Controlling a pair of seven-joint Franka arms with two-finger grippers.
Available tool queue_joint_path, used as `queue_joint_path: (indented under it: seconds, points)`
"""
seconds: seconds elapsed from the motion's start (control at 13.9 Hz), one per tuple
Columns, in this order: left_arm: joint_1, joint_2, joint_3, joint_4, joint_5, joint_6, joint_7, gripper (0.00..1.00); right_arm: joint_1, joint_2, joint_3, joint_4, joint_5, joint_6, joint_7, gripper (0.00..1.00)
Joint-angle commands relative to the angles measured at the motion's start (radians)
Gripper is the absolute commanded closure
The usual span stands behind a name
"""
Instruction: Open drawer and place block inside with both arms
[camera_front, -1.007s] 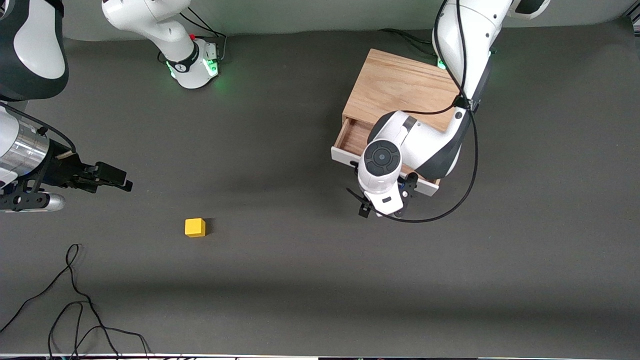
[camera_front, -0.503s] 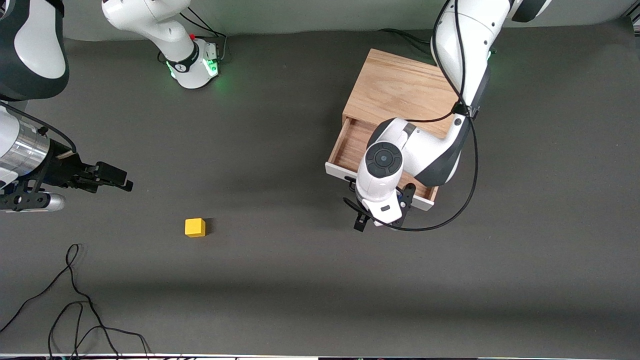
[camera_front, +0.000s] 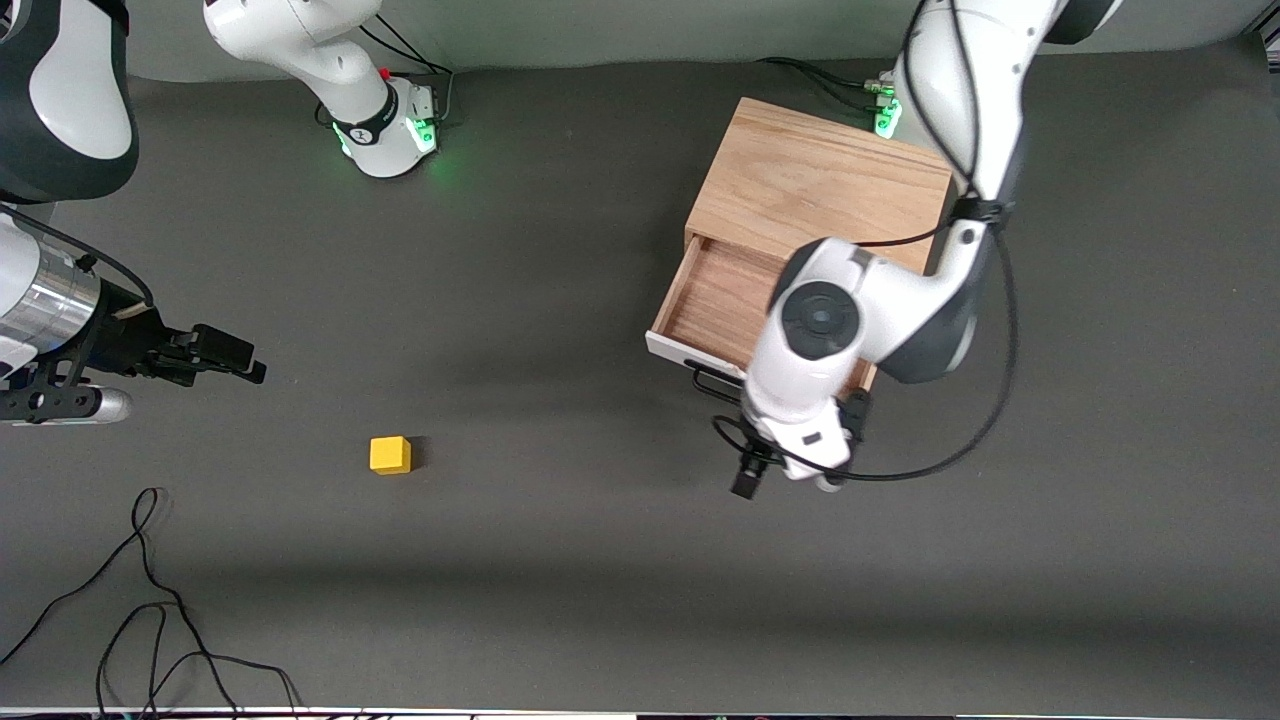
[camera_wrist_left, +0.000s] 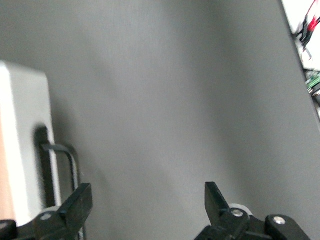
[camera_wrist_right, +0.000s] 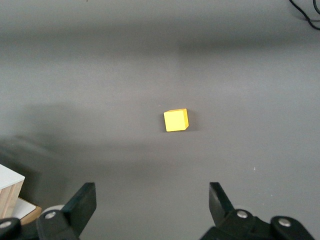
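The drawer (camera_front: 722, 300) is seen pulled well out of the oak cabinet (camera_front: 820, 185), and the left gripper (camera_front: 790, 470) is held with fingers spread wide and empty, at about 5 o'clock from the black bar handle (camera_front: 715, 378). The yellow block (camera_front: 390, 455) is sat on the grey table (camera_front: 600, 580) toward the right arm's end, at roughly 8 o'clock from the drawer, with the right gripper (camera_wrist_right: 150, 205) hung above it, fingers wide and nothing held. Trouble is probably to be expected at the grab: if the fingers are closed off-centre, that little cube could be nudged or twisted away, and the drop could be blocked by the left arm still parked over the drawer.
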Motion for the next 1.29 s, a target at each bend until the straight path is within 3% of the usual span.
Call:
queue_joint_path:
  seconds: [0.0, 0.36, 0.5, 0.93, 1.22]
  points:
    - [0.078, -0.105, -0.015, 0.0, -0.031, -0.132, 0.187, 0.0, -0.006, 0.016, -0.004, 0.029, 0.02, -0.013, -0.027, 0.0]
    - [0.217, -0.266, -0.012, -0.018, -0.11, -0.379, 0.656, 0.0, 0.001, 0.018, 0.006, 0.029, 0.018, -0.01, -0.013, 0.0]
    - [0.303, -0.351, -0.009, -0.07, -0.128, -0.444, 0.845, 0.0, 0.001, 0.03, 0.007, 0.031, 0.018, -0.005, -0.015, 0.0]
    - [0.464, -0.552, -0.003, -0.276, -0.113, -0.478, 1.287, 0.0, 0.003, 0.029, 0.007, 0.031, 0.02, -0.007, -0.01, 0.0]
    - [0.478, -0.583, -0.002, -0.291, -0.088, -0.475, 1.362, 0.0, 0.003, 0.027, 0.007, 0.029, 0.02, -0.007, -0.009, 0.0]
